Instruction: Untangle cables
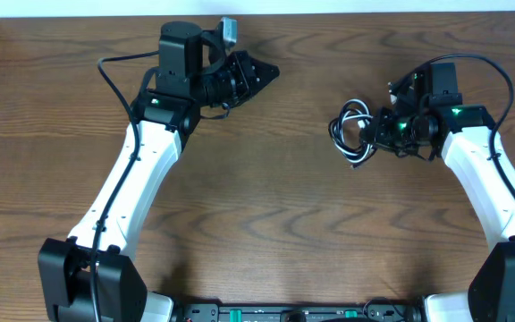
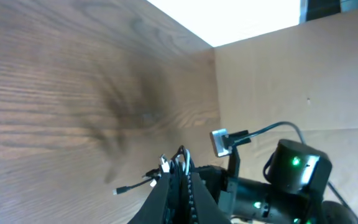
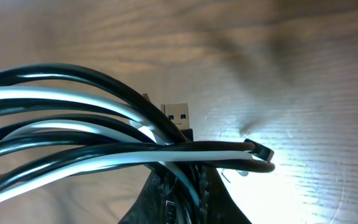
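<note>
Right end effector (image 1: pixel 379 131) pinches the bundled cables (image 1: pixel 350 128); left end effector (image 1: pixel 272 72) is closed on nothing, well apart

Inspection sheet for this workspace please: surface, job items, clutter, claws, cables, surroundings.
Surface: wooden table, bare woodgrain.
Job's things: cables, white and black, looped in one tangled bundle; USB plug showing among them.
Clutter: nothing seen.
Grippers: left claw shut, empty, well apart from the bundle; right claw shut on the bundle.
Cables: thicker black arm cables run along both arms.
Surroundings: tan wall panel at the table's edge.
</note>
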{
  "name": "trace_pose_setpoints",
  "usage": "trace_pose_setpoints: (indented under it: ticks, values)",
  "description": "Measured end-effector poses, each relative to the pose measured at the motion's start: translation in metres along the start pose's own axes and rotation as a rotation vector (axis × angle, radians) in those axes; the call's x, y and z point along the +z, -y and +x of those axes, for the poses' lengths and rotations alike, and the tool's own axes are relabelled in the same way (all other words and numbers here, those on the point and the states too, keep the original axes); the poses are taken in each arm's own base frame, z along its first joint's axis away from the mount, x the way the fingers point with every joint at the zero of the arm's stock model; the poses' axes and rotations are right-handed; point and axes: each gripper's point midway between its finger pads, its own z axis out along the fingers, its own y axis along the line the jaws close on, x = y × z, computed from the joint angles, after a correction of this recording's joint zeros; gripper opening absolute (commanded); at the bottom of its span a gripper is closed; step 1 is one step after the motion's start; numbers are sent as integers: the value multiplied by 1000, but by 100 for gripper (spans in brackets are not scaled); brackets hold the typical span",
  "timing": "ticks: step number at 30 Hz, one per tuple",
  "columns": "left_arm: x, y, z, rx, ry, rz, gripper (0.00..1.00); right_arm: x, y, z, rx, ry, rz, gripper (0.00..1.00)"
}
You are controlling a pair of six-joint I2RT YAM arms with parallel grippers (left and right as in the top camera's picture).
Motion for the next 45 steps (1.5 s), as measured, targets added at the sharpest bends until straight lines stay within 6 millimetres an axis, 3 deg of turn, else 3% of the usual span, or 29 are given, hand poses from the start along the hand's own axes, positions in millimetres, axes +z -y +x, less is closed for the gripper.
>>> trace_pose_setpoints:
  ticks: [8,13,19,31,34,41,45]
  values:
    - [14,9,47,158,-161,26,49,7,-8,11,-85,-22,38,1]
    - [25,-1,86,206,-262,-53,57,12,-16,18,-126,-31,57,1]
    - [37,-20,96,257,-272,-158,57,16,-22,23,-156,-38,72,1]
    - [64,-53,105,247,-325,-205,56,20,-31,30,-190,-48,72,1]
    - [69,-49,104,262,-321,-177,55,20,-31,30,-191,-46,76,1]
    - [74,-31,101,297,-313,-86,33,20,-29,29,-192,-42,85,1]
    - [73,-31,105,291,-329,-81,32,20,-29,29,-192,-42,86,1]
